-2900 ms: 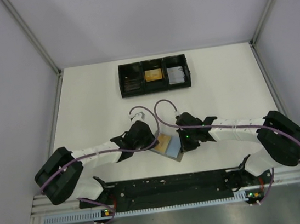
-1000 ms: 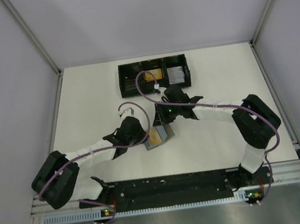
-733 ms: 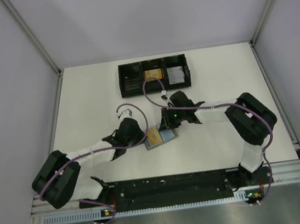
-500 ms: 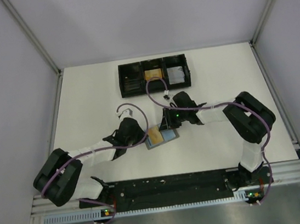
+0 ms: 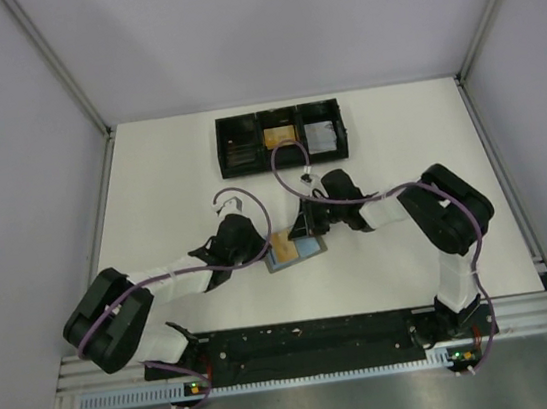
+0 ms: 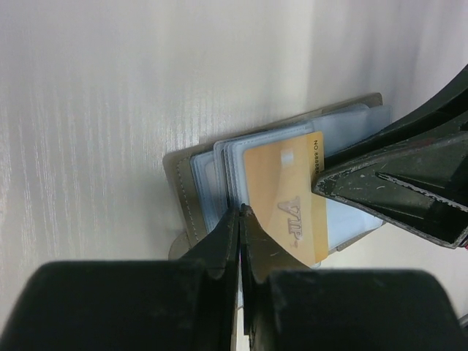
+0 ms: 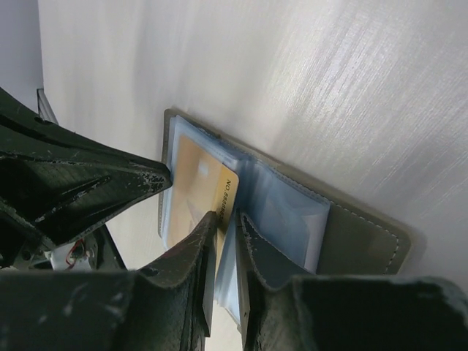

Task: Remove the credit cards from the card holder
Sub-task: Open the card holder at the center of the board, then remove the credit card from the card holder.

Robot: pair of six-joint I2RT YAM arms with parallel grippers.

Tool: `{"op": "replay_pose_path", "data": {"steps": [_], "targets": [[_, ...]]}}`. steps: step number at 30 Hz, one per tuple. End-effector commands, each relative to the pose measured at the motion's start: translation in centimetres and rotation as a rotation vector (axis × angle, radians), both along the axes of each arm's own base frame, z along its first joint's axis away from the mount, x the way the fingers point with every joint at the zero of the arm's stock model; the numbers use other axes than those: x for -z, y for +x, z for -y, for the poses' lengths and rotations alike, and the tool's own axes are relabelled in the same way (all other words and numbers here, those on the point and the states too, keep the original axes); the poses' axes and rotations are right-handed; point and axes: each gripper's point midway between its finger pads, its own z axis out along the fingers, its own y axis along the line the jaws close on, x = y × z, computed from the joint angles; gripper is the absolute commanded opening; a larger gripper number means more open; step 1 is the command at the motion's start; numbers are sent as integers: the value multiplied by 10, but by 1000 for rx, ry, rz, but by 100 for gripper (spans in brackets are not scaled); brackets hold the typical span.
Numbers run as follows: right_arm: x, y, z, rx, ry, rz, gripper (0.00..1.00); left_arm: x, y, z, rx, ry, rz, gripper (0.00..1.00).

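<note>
The card holder (image 6: 183, 191) lies open on the white table (image 5: 397, 148) just in front of the two arms, with its light blue sleeves facing up and one orange credit card (image 6: 285, 197) on top of them. About one second ago the right gripper (image 7: 225, 219) was already at the holder. It is still at the holder. Its jaws stand a narrow gap apart, and the printed edge of the orange card lies in this gap. To me the card does not look clamped yet. In the same short time the left gripper (image 6: 240, 213) has closed fully. Its tips meet at the left edge of the sleeves, beside the card. I cannot tell whether a sleeve is caught between them or whether they only press the holder down. I judge that the left arm now keeps the holder in place and the right arm is ready to pull out this card. The risk is that the whole holder slides with the card if the left side does not hold firmly enough.
</note>
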Motion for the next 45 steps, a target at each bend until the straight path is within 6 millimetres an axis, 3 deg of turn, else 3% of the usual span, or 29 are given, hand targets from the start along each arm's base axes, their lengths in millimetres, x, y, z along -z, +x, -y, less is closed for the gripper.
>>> {"op": "replay_pose_path", "data": {"steps": [1, 7, 18, 24, 30, 37, 45], "targets": [[5, -7, -2, -30, 40, -17, 15, 24, -14, -11, 7, 63, -81, 1], [2, -8, -2, -38, 68, -16, 0, 26, -14, -13, 2, 83, -91, 0], [2, 2, 22, 3, 61, -17, 0, 28, -16, -25, -17, 124, -113, 0], [-3, 0, 17, -14, 99, -26, 0, 26, -16, -26, -11, 127, -112, 0], [-11, -2, 10, -30, 157, -39, 20, 24, -16, -22, 8, 119, -107, 0], [-9, -4, 0, -50, 169, -52, 23, 23, -17, -20, 12, 105, -110, 0], [-11, -6, -4, -67, 189, -49, 19, 23, -17, -20, 9, 102, -111, 0]]}}
